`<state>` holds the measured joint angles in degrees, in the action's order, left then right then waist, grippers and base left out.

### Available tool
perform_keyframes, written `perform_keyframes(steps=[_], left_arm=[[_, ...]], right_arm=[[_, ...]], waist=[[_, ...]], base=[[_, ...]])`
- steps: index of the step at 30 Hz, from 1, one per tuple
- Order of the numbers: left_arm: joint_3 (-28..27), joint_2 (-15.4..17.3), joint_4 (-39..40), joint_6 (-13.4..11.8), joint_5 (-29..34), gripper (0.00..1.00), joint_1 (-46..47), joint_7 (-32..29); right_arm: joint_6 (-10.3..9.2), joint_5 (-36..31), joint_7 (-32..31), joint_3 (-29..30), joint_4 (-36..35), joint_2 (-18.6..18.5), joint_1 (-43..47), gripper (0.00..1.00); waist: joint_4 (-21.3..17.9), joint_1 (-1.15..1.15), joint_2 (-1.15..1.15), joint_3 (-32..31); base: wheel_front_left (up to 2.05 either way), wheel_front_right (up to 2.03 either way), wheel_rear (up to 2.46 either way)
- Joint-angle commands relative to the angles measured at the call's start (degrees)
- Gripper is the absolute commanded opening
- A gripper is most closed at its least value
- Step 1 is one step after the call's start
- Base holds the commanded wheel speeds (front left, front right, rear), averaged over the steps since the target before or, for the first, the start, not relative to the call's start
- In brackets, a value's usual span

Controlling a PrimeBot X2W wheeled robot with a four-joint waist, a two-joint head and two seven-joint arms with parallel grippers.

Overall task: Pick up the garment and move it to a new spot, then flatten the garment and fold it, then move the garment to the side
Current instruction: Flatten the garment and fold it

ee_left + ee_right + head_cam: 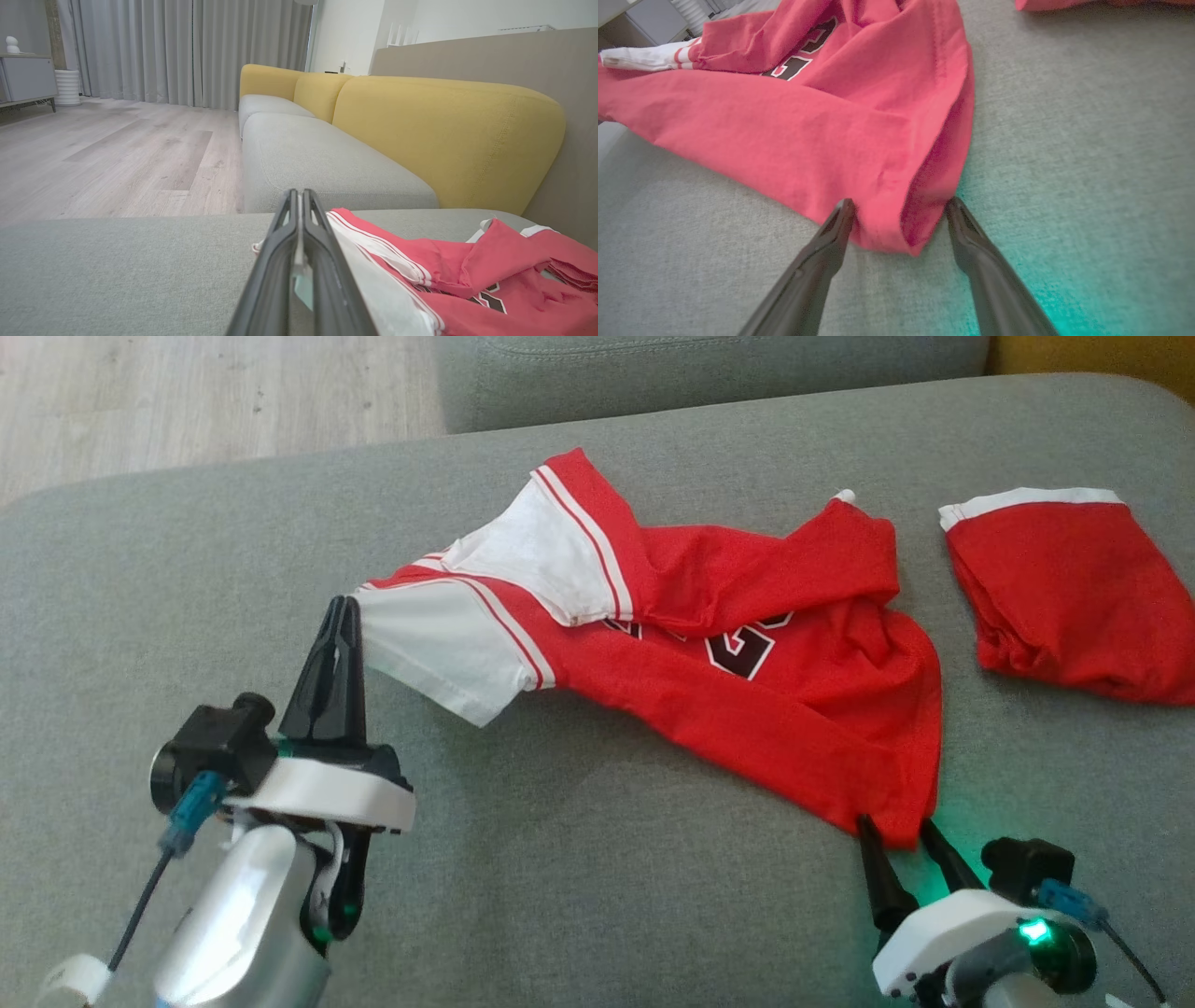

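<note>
The garment (738, 691) is a red jersey with white, red-striped sleeves and black lettering, lying crumpled on the grey sofa seat (560, 859). My left gripper (342, 605) is shut on the edge of its white sleeve (429, 644) at the left. In the left wrist view that gripper (299, 193) has its fingers pressed together beside the garment (467, 280). My right gripper (896, 823) is open at the garment's lower right corner. In the right wrist view its fingers (840, 219) straddle the garment's red hem corner (887, 224), with the right gripper (900, 205) open around it.
Red shorts (1074, 588) with a white waistband lie on the seat at the right. Behind the seat runs another grey cushion (709, 373). The yellow sofa back (444, 135) stands to the right in the left wrist view, with wooden floor (107, 154) beyond the seat's left edge.
</note>
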<state>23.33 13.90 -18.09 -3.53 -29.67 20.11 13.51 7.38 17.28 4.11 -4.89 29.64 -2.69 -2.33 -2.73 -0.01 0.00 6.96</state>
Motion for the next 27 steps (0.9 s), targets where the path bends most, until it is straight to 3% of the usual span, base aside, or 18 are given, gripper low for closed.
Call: perform_keyframes(steps=[1, 7, 8, 9, 10, 18, 22, 27], left_arm=[[-2.05, 1.78, 2.19, -0.34, 0.59, 0.0, 1.11, -0.21], [-1.85, 2.23, 3.89, -0.96, 0.53, 0.0, 0.37, -0.87], [-1.85, 2.34, 4.02, -1.08, 0.53, 0.0, 0.25, -0.94], [-1.89, 2.46, 4.09, -1.24, 0.5, 0.0, 0.09, -1.04], [-1.95, 2.62, 4.07, -1.41, 0.47, 0.0, -0.09, -1.19], [-3.76, 3.48, 3.28, -2.88, -1.32, 0.0, -1.72, -1.88], [-5.94, 1.96, 5.62, -1.32, -6.3, 0.0, -2.08, -2.33], [-7.9, 2.46, 10.65, -0.54, -9.77, 0.0, -0.38, -4.79]], right_arm=[[0.11, 0.74, -0.55, -1.98, -0.47, -0.19, -1.73, 1.0], [0.11, 2.05, -1.21, -2.77, 0.9, -0.19, -1.98, 0.97], [0.11, 2.27, -1.35, -3.02, 1.07, -0.19, -2.03, 0.48], [0.11, 2.45, -1.43, -3.22, 1.19, -0.19, -2.05, 0.1], [0.11, 2.6, -1.48, -3.41, 1.21, -0.19, -2.05, 0.0], [0.11, 3.96, 0.29, -4.71, -4.97, -0.19, -1.84, 0.0], [0.11, 4.33, 0.49, -4.17, -11.12, -0.19, -2.4, 0.0], [0.11, 3.89, -1.47, -2.99, -20.12, -0.19, -5.26, 0.0]], waist=[[0.16, 0.01, 0.0, 0.01], [0.42, 0.01, 0.0, -0.28], [0.39, 0.01, 0.0, -0.37], [0.33, 0.01, 0.0, -0.49], [0.24, 0.01, 0.0, -0.64], [-0.47, 0.01, 0.0, -2.96], [-0.13, 0.01, 0.0, -4.01], [0.78, 0.01, 0.0, -4.98]], base=[[0.0, 0.0, 0.0], [0.0, 0.0, 0.0], [0.0, 0.0, 0.0], [0.0, 0.0, 0.0], [0.0, 0.0, 0.0], [0.0, 0.0, 0.0], [0.0, 0.0, 0.0], [0.0, 0.0, 0.0]])
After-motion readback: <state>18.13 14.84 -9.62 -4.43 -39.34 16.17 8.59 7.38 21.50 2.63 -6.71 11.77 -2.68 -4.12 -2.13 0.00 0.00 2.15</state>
